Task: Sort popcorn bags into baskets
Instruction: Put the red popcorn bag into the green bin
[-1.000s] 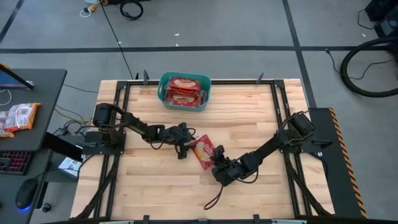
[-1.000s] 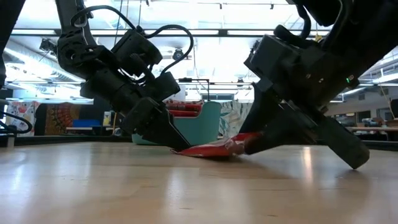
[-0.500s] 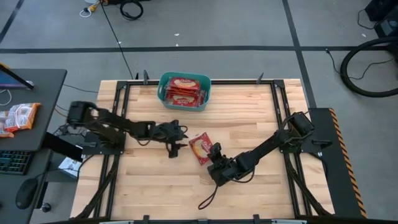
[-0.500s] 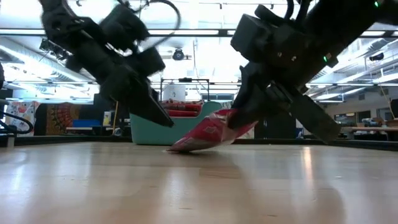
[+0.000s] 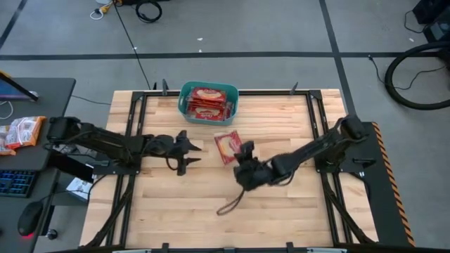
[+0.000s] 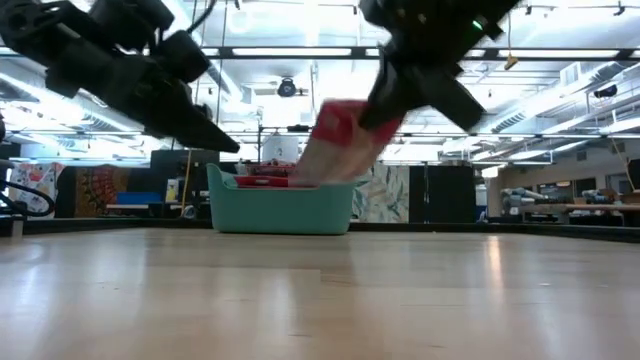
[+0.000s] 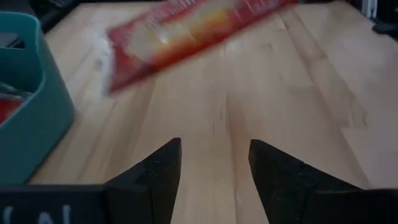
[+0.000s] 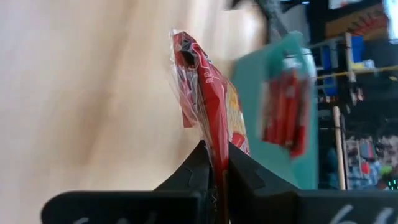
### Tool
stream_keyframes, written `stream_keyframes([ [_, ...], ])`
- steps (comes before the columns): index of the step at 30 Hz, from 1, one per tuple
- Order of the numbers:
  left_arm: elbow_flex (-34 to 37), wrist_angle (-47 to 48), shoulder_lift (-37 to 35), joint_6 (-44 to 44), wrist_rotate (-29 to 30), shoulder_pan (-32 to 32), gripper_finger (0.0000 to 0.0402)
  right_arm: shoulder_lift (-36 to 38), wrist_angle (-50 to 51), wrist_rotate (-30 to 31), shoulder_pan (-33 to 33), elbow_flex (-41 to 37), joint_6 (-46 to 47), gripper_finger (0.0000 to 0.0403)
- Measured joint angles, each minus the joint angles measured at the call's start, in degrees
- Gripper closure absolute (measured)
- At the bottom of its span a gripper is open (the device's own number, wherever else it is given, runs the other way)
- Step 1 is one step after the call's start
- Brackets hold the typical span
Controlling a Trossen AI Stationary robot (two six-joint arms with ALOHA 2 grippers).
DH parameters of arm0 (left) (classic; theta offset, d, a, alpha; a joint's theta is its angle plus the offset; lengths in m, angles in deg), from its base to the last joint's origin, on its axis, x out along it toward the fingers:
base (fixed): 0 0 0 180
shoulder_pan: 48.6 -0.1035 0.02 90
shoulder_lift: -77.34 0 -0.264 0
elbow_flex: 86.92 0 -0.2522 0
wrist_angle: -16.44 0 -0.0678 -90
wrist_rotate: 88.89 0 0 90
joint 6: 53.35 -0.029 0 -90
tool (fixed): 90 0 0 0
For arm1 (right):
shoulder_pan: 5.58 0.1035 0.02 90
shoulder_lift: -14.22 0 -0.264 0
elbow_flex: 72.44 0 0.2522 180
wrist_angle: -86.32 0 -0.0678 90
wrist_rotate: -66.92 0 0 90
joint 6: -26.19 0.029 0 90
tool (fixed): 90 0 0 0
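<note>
You are working over a pale butcher-block wooden bench (image 5: 281,204) made of glued planks, framed by black metal rails along its edges. Around it lies grey floor (image 5: 281,28) crossed by dark tape lines, with black cables (image 5: 415,70) curled near the far right corner. Beside the bench's left edge stands a dark desk (image 5: 28,133) with a keyboard (image 5: 14,184), a mouse (image 5: 28,219) and orange-white packets (image 5: 20,132).

Your teal plastic rectangular tub with rounded corners (image 5: 209,102) sits at the middle of the bench's far edge, and flat red popcorn packets with cream-yellow centres (image 5: 207,102) lie inside it; in the low view their red edges show above its rim (image 6: 280,186).

Your right gripper (image 5: 245,153) is near the bench's middle, its jaws clamped on one end of another red popcorn packet (image 5: 226,145). The low view shows that packet (image 6: 335,142) lifted clear of the wood, tilted, hanging in front of the tub. The right wrist view shows the fingers (image 8: 198,168) pinching its lower end.

Your left gripper (image 5: 188,151) is toward the bench's left, apart from the packet, with its jaws spread and holding nothing; its fingers (image 7: 158,168) frame bare wood.

Behind the bench the low view shows a bright hall with ceiling strip lights (image 6: 300,52).
</note>
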Motion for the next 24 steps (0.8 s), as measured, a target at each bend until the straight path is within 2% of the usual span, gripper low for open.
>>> stream_keyframes([
  [3, 1.7, 0.0, -3.4, 0.1, 0.2, 0.0, 0.0208, 4.0, -1.7, -0.7, -2.4, 0.0, -2.7, 0.0373],
  [9, 3.2, 0.1, -7.2, 0.1, 0.2, 0.0, 0.0208, 8.5, -10.3, -9.0, -9.9, 0.0, -10.7, 0.0374],
  [15, 3.2, 0.8, -7.5, 0.1, -0.1, 0.0, 0.0208, 7.4, -24.1, -21.3, -18.8, 0.0, -21.3, 0.0374],
  [19, 3.2, 1.8, -7.5, 0.4, -0.1, 0.0, 0.0208, 6.2, -31.1, -31.1, -25.8, 0.0, -24.6, 0.0374],
  [24, 3.2, 2.0, -7.4, 0.4, 0.1, 0.0, 0.0208, 4.4, -37.6, -40.4, -33.5, 0.0, -26.8, 0.0373],
])
